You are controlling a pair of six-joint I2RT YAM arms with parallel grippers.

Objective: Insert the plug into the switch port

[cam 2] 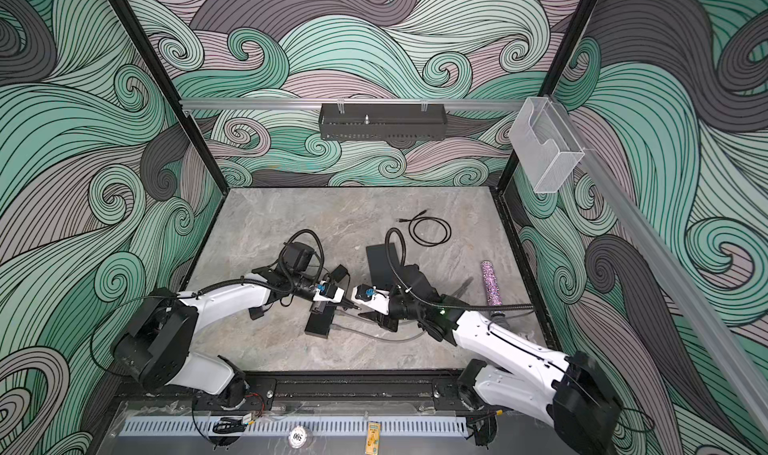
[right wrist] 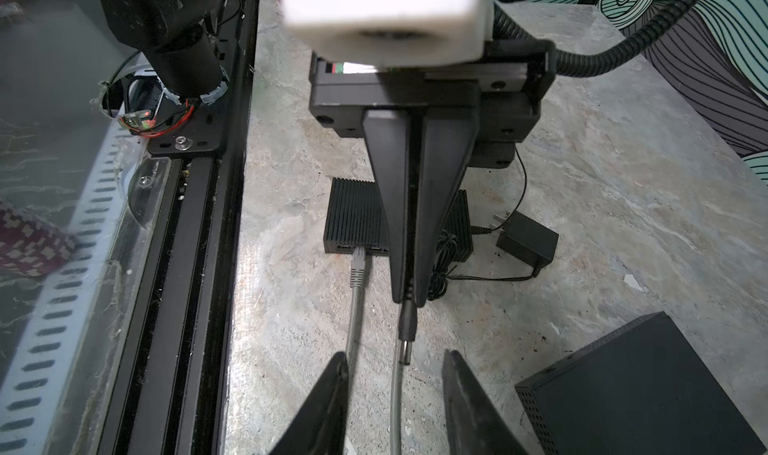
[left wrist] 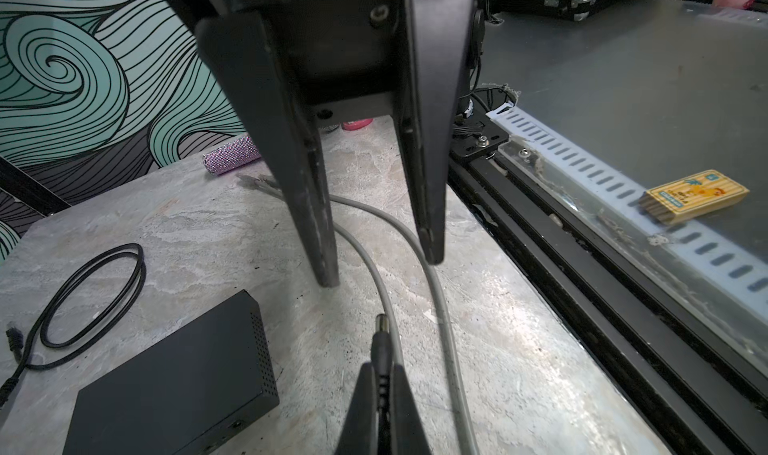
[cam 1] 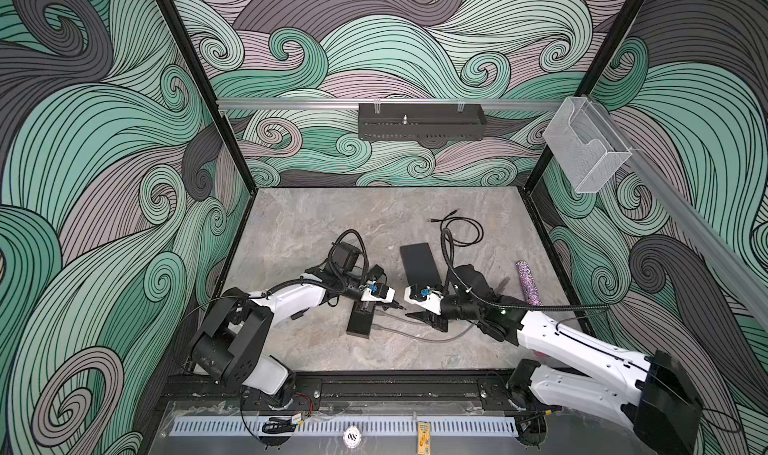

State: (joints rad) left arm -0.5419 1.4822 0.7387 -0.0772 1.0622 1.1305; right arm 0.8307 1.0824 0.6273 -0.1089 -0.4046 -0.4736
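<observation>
My left gripper (right wrist: 405,301) pinches the plug (right wrist: 405,336), its tip aimed away from the switch port (right wrist: 383,249) just behind it. My right gripper (right wrist: 395,354) stands spread before the tip; I judge a handover must turn the plug around.

In the right wrist view the left hand (right wrist: 409,299) hides the middle of the narrow ribbed matte black box (right wrist: 353,216) and part of its socket face. The wide flat dark-grey box (right wrist: 648,386) is cut off by the picture's edge.

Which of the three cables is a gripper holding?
The adapter's lead, pinched at its plug by the left gripper; the grey cable and coiled black cable lie unheld.
</observation>
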